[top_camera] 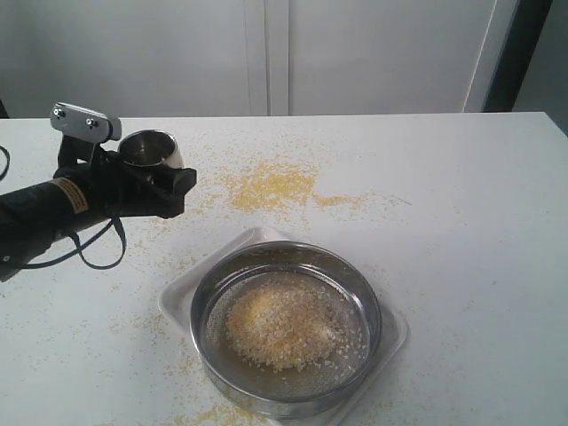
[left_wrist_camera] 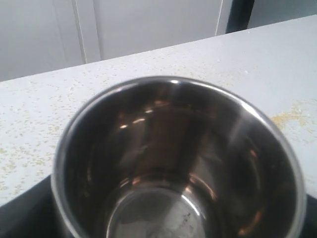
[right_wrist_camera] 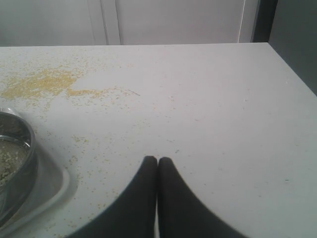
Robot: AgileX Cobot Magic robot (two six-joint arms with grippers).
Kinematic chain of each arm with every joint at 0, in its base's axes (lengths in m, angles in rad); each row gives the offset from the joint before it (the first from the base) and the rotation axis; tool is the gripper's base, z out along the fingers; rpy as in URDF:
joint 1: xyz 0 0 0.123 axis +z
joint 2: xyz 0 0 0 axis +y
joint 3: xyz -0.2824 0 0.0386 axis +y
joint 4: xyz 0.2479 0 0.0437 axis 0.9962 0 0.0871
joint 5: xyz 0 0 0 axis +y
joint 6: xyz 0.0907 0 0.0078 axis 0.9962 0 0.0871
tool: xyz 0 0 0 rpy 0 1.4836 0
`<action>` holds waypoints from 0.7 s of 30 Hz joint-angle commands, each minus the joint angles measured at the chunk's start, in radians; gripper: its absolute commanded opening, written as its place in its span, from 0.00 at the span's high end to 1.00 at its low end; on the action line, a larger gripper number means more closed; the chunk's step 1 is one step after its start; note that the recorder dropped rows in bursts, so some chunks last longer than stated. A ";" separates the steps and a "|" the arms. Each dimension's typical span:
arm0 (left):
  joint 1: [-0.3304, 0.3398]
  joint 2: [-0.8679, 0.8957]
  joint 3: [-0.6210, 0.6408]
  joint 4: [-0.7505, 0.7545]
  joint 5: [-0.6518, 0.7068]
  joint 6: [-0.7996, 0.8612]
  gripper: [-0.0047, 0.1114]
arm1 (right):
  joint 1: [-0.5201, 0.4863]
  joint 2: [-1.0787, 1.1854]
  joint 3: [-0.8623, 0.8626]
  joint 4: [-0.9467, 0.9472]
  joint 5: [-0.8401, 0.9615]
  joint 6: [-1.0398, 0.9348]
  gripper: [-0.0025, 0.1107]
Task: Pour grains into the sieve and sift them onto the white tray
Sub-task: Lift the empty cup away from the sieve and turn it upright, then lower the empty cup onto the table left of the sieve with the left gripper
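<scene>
My left gripper [top_camera: 161,174] is shut on a small shiny steel cup [top_camera: 149,148], held upright above the table at the left. The cup [left_wrist_camera: 178,163] fills the left wrist view and its inside looks empty. The sieve [top_camera: 266,401] sits on the white tray [top_camera: 179,297] at front centre, apart from the cup. The grains [top_camera: 286,324] lie heaped on its mesh. My right gripper [right_wrist_camera: 157,161] is shut on nothing, well above bare table just beside the tray [right_wrist_camera: 55,182] and sieve [right_wrist_camera: 22,158]. It does not show in the exterior view.
Spilled yellow meal [top_camera: 266,186] lies in a patch on the table behind the sieve, with loose grains scattered around the tray. The same patch [right_wrist_camera: 39,84] shows in the right wrist view. The table's right edge [right_wrist_camera: 292,69] is nearby.
</scene>
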 commanded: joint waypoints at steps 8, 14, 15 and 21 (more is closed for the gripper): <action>0.003 0.121 0.004 -0.011 -0.088 -0.017 0.96 | 0.006 -0.006 0.006 0.000 -0.011 0.000 0.98; 0.003 0.141 0.004 -0.021 -0.054 0.015 0.96 | 0.006 -0.006 0.006 0.000 -0.011 0.000 0.98; 0.003 0.148 0.004 -0.029 -0.054 0.025 0.96 | 0.006 -0.006 0.006 0.000 -0.011 0.000 0.98; 0.003 0.188 0.004 -0.067 -0.064 0.022 0.96 | 0.006 -0.006 0.006 0.000 -0.011 0.000 0.98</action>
